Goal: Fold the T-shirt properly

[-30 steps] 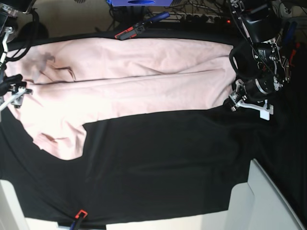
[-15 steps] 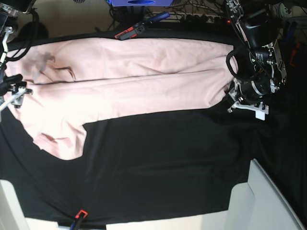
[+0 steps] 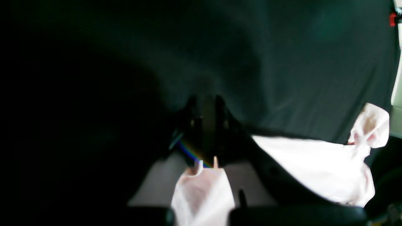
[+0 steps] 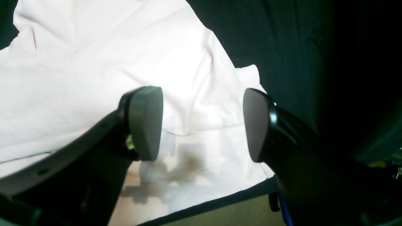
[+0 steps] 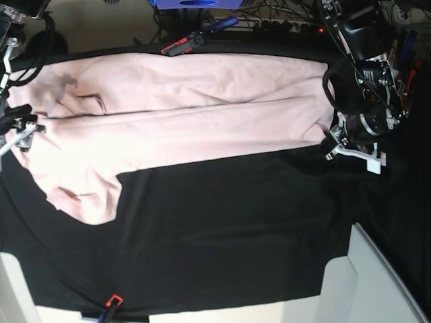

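Clamps (image 5: pixel 190 42) — cables beside T-shirt (image 5: pixel 182 114).

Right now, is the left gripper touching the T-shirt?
Touching. In the left wrist view the left gripper is shut on a pinched fold of the T-shirt, with pale fabric bunched right at its fingertips.

The left pincer (image 5: pixel 331 138) has closed on the T-shirt (image 5: pixel 188 114) corner.

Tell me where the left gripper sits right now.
In the base view, the left gripper sits at the right, shut on the T-shirt at its right-hand edge, above the black table cloth.
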You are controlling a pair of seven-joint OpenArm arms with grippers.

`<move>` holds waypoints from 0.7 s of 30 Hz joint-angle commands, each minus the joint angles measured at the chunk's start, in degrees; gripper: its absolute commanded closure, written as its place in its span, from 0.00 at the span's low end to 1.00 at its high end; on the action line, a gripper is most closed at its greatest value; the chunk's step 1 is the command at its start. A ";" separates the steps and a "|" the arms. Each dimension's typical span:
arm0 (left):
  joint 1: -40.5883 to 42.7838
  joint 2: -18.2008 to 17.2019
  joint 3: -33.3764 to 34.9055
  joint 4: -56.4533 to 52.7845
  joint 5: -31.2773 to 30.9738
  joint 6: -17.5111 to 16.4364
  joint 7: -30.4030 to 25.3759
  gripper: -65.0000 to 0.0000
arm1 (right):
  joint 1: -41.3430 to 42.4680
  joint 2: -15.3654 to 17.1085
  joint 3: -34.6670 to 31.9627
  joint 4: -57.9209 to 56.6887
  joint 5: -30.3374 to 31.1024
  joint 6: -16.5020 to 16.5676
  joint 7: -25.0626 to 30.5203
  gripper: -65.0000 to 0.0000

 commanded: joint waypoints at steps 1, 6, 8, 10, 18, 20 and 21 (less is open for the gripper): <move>-0.04 -0.81 0.01 2.75 -0.56 -0.09 -0.53 1.00 | 0.67 0.83 0.19 0.76 0.04 -0.09 1.28 0.42; 0.66 -0.90 -0.43 5.47 -0.56 2.02 2.55 1.00 | 0.76 0.83 0.19 0.76 0.04 -0.09 1.28 0.42; 0.75 -1.34 -0.43 5.47 -0.56 2.02 2.64 1.00 | 0.85 0.83 0.19 0.76 0.04 -0.09 1.28 0.42; 0.75 -1.34 -0.43 5.74 -0.56 2.02 2.99 1.00 | 0.85 0.92 0.19 0.67 0.04 -0.09 1.36 0.42; 2.24 -1.25 -0.08 14.44 -0.56 2.20 2.99 1.00 | 3.31 2.50 0.19 -3.28 -0.13 -0.09 1.45 0.42; 2.24 -1.25 0.01 14.26 -0.56 2.20 2.99 1.00 | 4.45 4.61 -1.13 -4.42 0.04 -0.09 1.45 0.42; 2.33 -1.25 0.09 14.26 -0.56 2.20 2.99 1.00 | 5.60 6.10 -2.19 -5.13 0.04 -0.09 1.45 0.42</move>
